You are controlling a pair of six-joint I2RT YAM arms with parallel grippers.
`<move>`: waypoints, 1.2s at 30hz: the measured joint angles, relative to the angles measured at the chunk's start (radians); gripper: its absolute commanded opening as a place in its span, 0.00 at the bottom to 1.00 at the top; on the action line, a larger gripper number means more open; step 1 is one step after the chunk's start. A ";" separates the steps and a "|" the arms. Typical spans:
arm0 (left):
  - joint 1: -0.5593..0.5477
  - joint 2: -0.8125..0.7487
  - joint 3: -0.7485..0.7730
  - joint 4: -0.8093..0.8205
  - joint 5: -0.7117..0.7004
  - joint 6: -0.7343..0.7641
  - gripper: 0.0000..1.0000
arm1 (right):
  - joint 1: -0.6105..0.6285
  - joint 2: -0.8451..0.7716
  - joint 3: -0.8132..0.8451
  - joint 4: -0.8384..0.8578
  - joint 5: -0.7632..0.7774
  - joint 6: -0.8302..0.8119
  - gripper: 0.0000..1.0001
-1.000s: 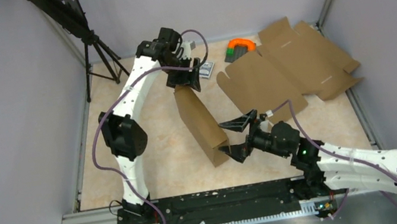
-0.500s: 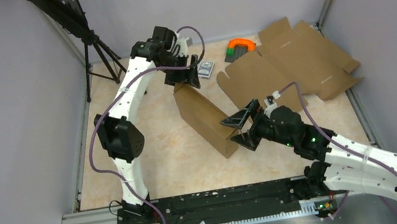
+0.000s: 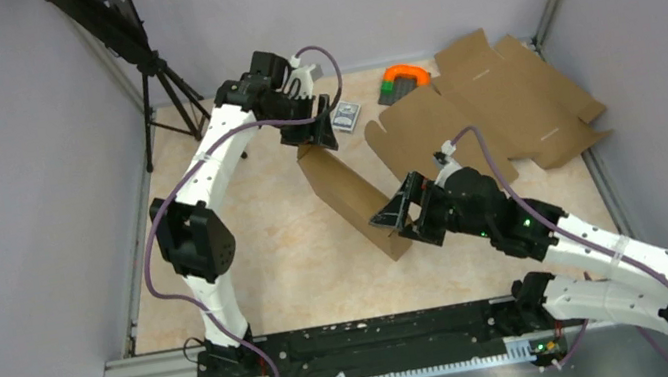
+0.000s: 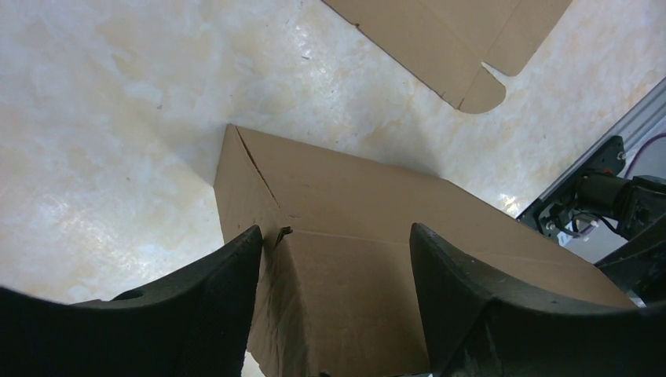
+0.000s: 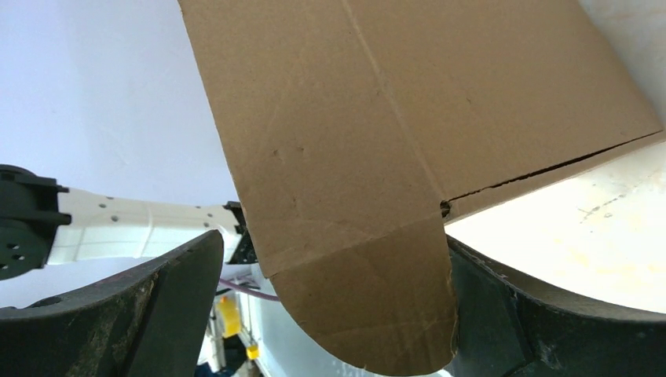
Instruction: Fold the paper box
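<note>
Paper box [image 3: 352, 201] stands half-folded on edge at mid-surface [image 3: 270, 259], between my arms. Left claw [image 3: 323, 129] straddles its far end and right claw [image 3: 404, 223] its near flap, both wide, neither clamping. I reckon a skewed squeeze could buckle the flap or topple it.

Wide-spread fingers of left end effector [image 4: 334, 236] straddle one end of paper box [image 4: 377, 188]; box sits on pale marbled desk [image 4: 118, 118]; flat cardboard blank [image 4: 448, 39] beyond
</note>
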 measured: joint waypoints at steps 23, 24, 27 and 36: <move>-0.002 0.029 -0.035 0.043 0.077 -0.010 0.67 | 0.000 -0.174 -0.031 -0.247 0.095 -0.202 0.99; -0.002 0.029 -0.035 0.045 0.078 -0.011 0.67 | 0.000 -0.175 -0.023 -0.267 0.098 -0.226 0.99; -0.002 0.029 -0.035 0.045 0.078 -0.015 0.67 | 0.000 -0.189 0.021 -0.320 0.099 -0.327 0.99; -0.002 0.029 -0.035 0.045 0.078 -0.026 0.67 | 0.000 -0.145 0.322 -0.397 0.049 -0.652 0.99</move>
